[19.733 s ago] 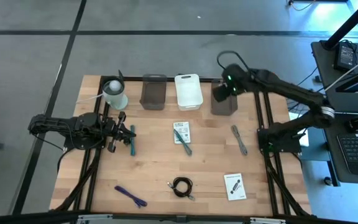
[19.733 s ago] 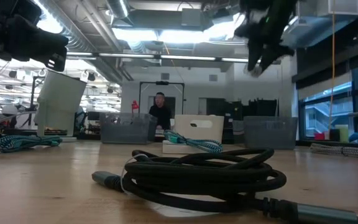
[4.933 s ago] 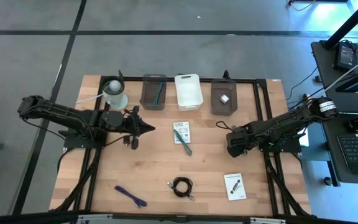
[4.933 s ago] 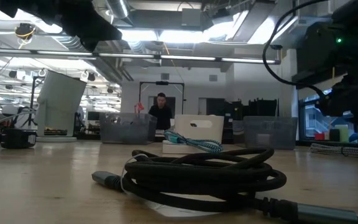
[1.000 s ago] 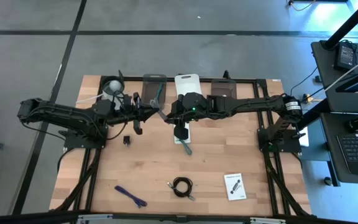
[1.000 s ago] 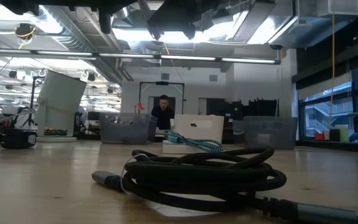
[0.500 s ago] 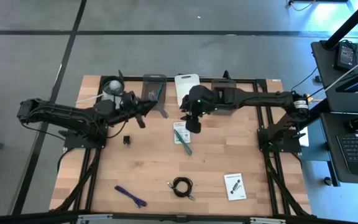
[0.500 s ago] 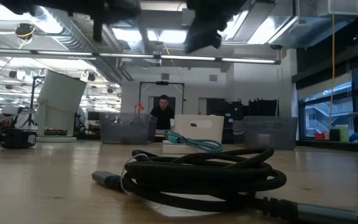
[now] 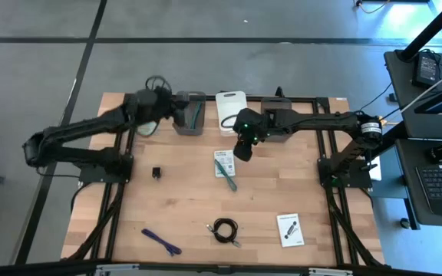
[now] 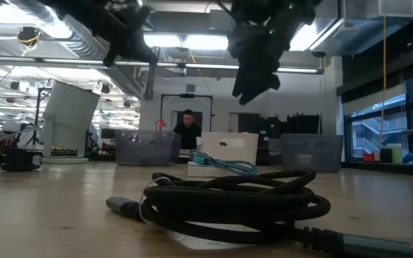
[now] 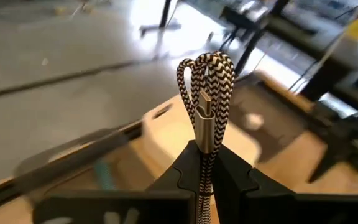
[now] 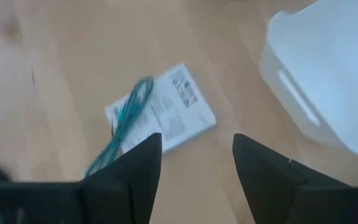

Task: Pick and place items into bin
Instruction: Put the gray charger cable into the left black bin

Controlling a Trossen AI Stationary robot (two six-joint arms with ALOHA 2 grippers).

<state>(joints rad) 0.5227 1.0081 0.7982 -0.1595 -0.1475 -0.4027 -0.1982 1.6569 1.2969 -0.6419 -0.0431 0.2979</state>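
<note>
When you look straight down on the desk (image 9: 183,199): the left arm (image 9: 90,126) stretches to the far edge, its tip over the left grey bin (image 9: 189,115), which has a teal cable (image 9: 196,115) in it. The right arm (image 9: 313,121) reaches across to the near side of the white bin (image 9: 231,111).
Left jaws: pinched shut on a looped black-and-white braided cable (image 11: 205,93). Only the left wrist view shows you this; from above you cannot make the cable out.
Right jaws: standing wide with nothing between them. The right wrist view shows this, the two fingers (image 12: 129,174) apart above the wood.
Under the right jaws: a white printed card (image 12: 166,115) with a second teal cable (image 12: 126,124) lying across it, just beside the white bin. From above the same card sits mid-desk.
Still on the desk, seen from above: a tiny black block (image 9: 157,172) left of centre, a purple cable (image 9: 162,242) near the front-left corner, a coiled black cable (image 9: 225,229) at the front edge, and a second card (image 9: 288,228) towards the front right.
Low view only: the coiled cable fills the foreground, both arms hang overhead clear of the desk, and a person (image 10: 186,129) shows in the room behind the bins.
</note>
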